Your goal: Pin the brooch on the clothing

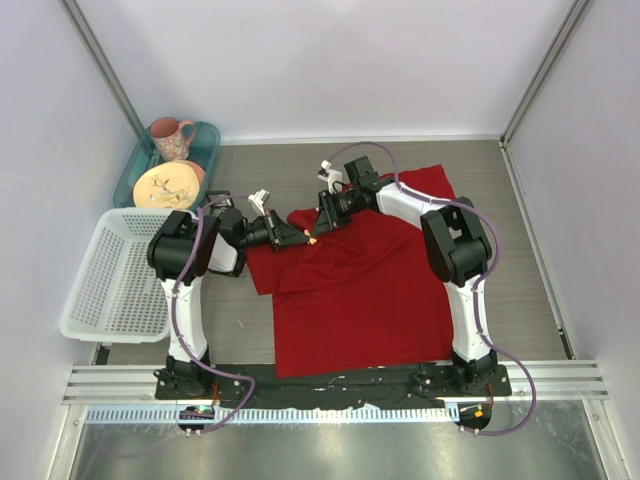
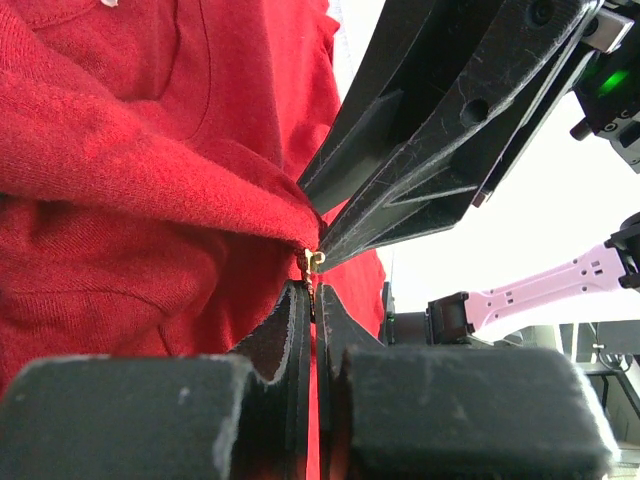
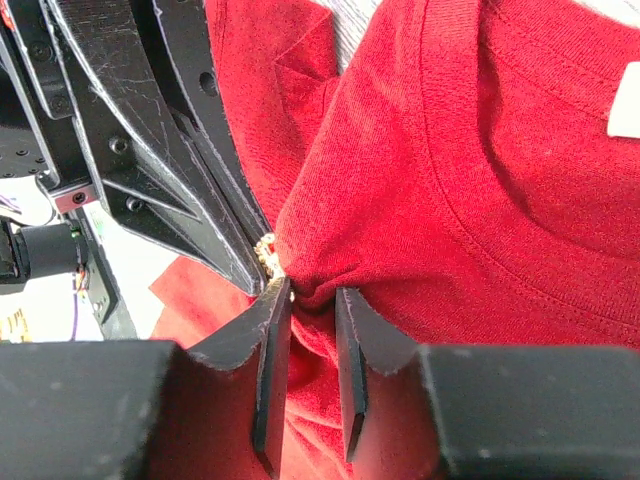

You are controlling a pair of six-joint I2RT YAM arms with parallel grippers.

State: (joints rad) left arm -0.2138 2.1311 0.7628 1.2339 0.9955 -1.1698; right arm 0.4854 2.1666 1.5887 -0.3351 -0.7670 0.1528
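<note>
The red T-shirt (image 1: 360,280) lies spread on the table, and its white neck label (image 3: 625,112) shows in the right wrist view. My right gripper (image 3: 312,292) is slightly open at a raised fold of the shirt (image 3: 330,275) near the collar. My left gripper (image 2: 312,290) is shut on the brooch (image 2: 313,263), of which only a tiny gold part shows at the fingertips, pressed against that fold. The right gripper's fingers (image 2: 420,150) reach in from the upper right. In the top view both grippers meet tip to tip at the shirt's upper left (image 1: 312,238).
A white mesh basket (image 1: 115,275) stands at the left. Behind it is a teal tray (image 1: 207,140) holding a pink mug (image 1: 172,138) and a patterned plate (image 1: 165,187). Grey walls close in the table on three sides.
</note>
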